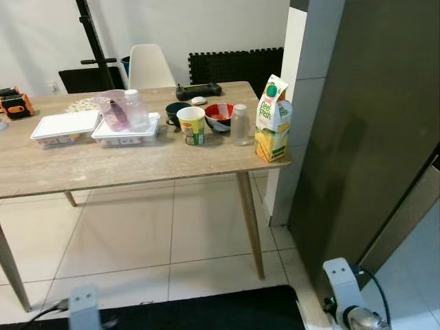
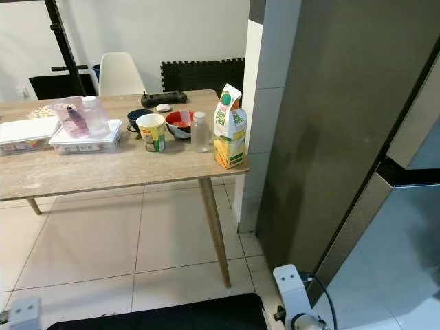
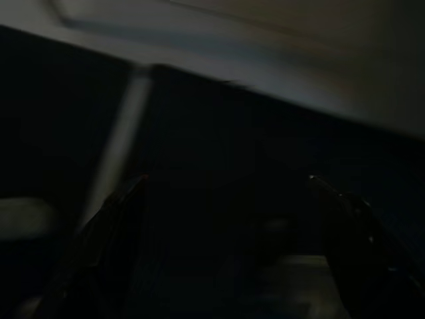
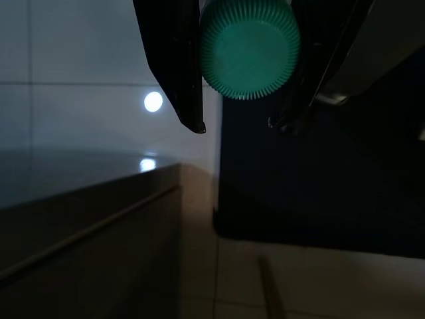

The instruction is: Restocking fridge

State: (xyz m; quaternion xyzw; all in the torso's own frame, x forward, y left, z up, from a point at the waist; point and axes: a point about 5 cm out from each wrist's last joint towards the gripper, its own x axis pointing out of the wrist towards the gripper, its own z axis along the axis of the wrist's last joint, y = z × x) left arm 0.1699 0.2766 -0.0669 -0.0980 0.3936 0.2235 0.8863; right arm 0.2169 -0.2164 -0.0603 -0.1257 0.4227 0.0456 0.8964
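Note:
In the right wrist view my right gripper [image 4: 239, 125] is shut on a bottle with a ribbed green cap [image 4: 249, 46], which sits between the two black fingers [image 4: 182, 66]. The dark grey fridge [image 1: 371, 137] stands at the right, next to the wooden table [image 1: 103, 165]. On the table's right corner is a yellow and green juice carton [image 1: 272, 118]. Beside it are a small clear bottle [image 1: 240, 125], a noodle cup [image 1: 192, 125] and a red bowl [image 1: 218, 115]. The left wrist view is very dark; my left gripper [image 3: 232, 219] is moving, its fingers wide apart.
Two flat clear food boxes [image 1: 65, 128] and a clear jug [image 1: 120, 110] lie on the table's left half. A white chair [image 1: 148, 67] stands behind it. A black mat [image 1: 206, 309] lies on the tiled floor at my feet. My right arm [image 1: 347, 295] hangs beside the fridge.

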